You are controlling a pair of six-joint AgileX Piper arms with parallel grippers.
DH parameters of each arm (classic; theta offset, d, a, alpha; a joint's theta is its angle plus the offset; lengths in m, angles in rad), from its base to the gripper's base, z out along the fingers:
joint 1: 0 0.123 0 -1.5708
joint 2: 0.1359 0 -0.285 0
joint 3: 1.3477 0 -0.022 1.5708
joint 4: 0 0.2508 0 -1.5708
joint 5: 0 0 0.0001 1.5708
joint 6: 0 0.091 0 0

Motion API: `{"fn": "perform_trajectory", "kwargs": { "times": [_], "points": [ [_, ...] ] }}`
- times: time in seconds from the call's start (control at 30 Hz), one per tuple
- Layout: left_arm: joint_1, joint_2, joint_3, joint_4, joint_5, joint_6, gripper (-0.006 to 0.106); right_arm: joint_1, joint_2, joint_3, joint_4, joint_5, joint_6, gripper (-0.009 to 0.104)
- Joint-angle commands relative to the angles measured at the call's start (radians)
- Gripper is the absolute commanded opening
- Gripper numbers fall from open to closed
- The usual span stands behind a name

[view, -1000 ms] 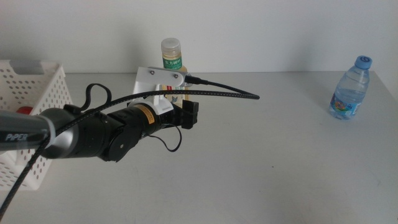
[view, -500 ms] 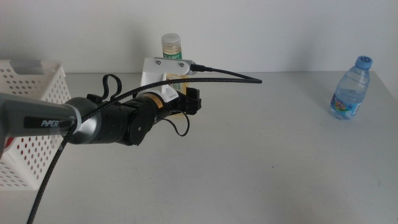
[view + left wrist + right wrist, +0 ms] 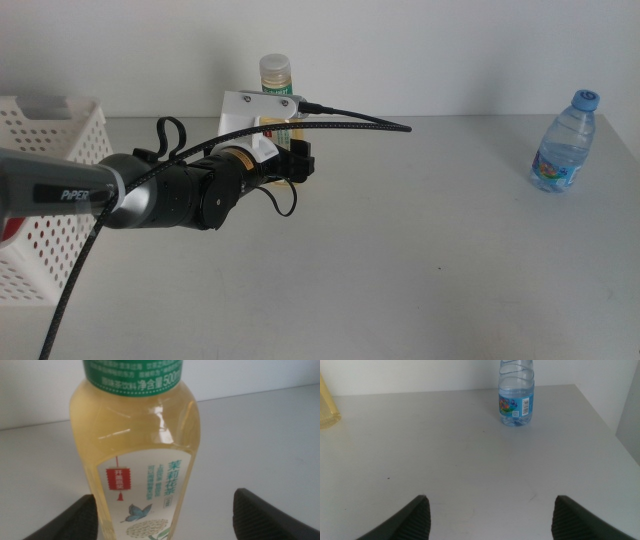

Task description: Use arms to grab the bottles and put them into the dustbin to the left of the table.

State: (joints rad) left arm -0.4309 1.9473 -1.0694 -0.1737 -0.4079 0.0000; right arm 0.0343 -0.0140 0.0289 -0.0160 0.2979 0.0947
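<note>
the pale-yellow bottle (image 3: 277, 88) stands upright toward the far edge of the bench (image 3: 420, 260), left of its middle. its white cap shows above the arm's white bracket (image 3: 250, 118), with a green band below the cap. in the left wrist view the same bottle (image 3: 140, 455) fills the frame: clear walls, yellow liquid, a green label ring at the shoulder and a white panel with a red tag and a blue butterfly lower down. the left pincer (image 3: 296, 166) is at the bottle's body with its jaws spread wide, the bottle standing between them, nearer one jaw; it has hold of nothing that can be seen. the black left arm (image 3: 150, 195) reaches in from the left edge, and its black cable (image 3: 360, 124) arcs across in front of the bottle; the white bracket and black gripper hide most of it from the middle view.

the white perforated dustbin (image 3: 55, 160) sits at the left edge, well apart from the bottle. the small clear water bottle (image 3: 563, 142) with a blue cap stands upright near the far right corner. the right pincer (image 3: 490, 515) hovers over bare bench, jaws wide and empty, facing that water bottle
</note>
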Motion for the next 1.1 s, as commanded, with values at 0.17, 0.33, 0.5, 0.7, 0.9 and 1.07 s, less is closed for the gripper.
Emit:
{"fn": "perform_trajectory", "kwargs": {
  "times": [0.17, 0.33, 0.5, 0.7, 0.9, 1.07],
  "points": [
    [0.004, -0.049, -0.029, -0.005, -0.136, 0.000, 0.091, -0.006, -0.021, -0.010, -0.011, -0.072, -0.012, 0.062],
    [0.004, -0.019, -0.029, -0.009, -0.207, 0.000, 0.091, -0.006, -0.021, -0.010, -0.011, -0.072, -0.012, 0.062],
    [0.014, 0.024, -0.037, 0.006, -0.277, -0.045, 0.091, -0.006, -0.021, -0.010, -0.011, -0.072, -0.012, 0.062],
    [0.014, 0.070, -0.098, 0.018, -0.279, -0.047, 0.091, -0.006, -0.021, -0.010, -0.011, -0.072, -0.012, 0.062],
    [0.014, 0.141, -0.173, 0.022, -0.327, 0.000, 0.091, -0.006, -0.021, -0.010, -0.011, -0.073, -0.012, 0.062],
    [0.014, 0.197, -0.238, 0.022, -0.338, 0.006, 0.090, -0.006, -0.021, -0.010, -0.011, -0.073, -0.012, 0.062]
  ]
}}
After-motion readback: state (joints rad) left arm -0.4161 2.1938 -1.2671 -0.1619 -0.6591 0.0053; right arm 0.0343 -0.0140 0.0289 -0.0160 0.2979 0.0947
